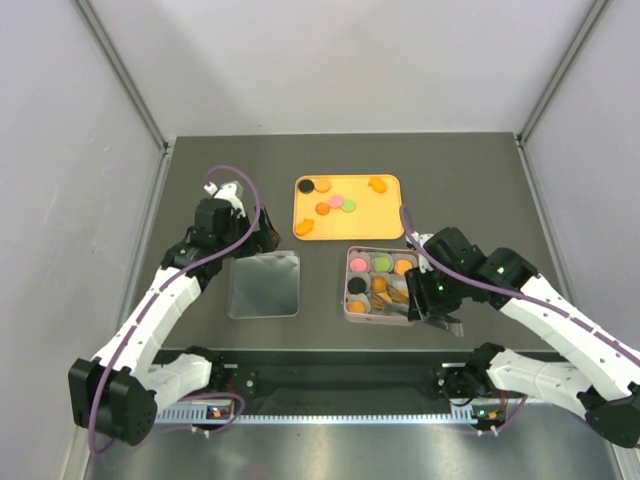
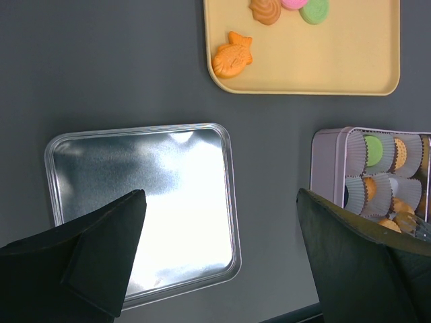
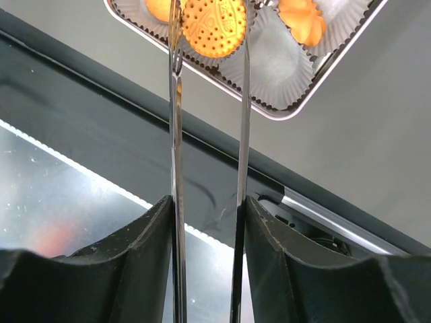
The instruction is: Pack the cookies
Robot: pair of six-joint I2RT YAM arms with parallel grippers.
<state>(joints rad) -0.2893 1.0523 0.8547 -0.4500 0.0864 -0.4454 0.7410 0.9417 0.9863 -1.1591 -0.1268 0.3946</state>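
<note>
Right wrist view, nearest the arms: the right gripper (image 3: 207,208) is clamped on thin metal tweezers (image 3: 176,134), whose two prongs reach out over the tin (image 3: 289,111). A round dotted orange cookie (image 3: 214,25) sits between the prong tips, above a white paper cup (image 3: 269,67). I cannot tell whether the tips are pinching it or whether it rests in the cup.

On the other side, the left gripper (image 2: 221,198) hangs over the table (image 2: 101,67) with its fingers spread wide and nothing between them. In its wrist view, one finger covers the near part of the silver lid (image 2: 155,188), the other the tin's near left corner. The lid lies flat, left of the tin and apart from it.

From the top camera, the tin's cups hold cookies (image 1: 381,263): pink, green and orange in the far row, a black one and several orange ones nearer.

Farthest away, the orange tray (image 1: 390,222) carries the rest. These are a black, a pink, a green and some orange discs, and a fish-shaped cookie (image 2: 232,55) at its near left corner.
</note>
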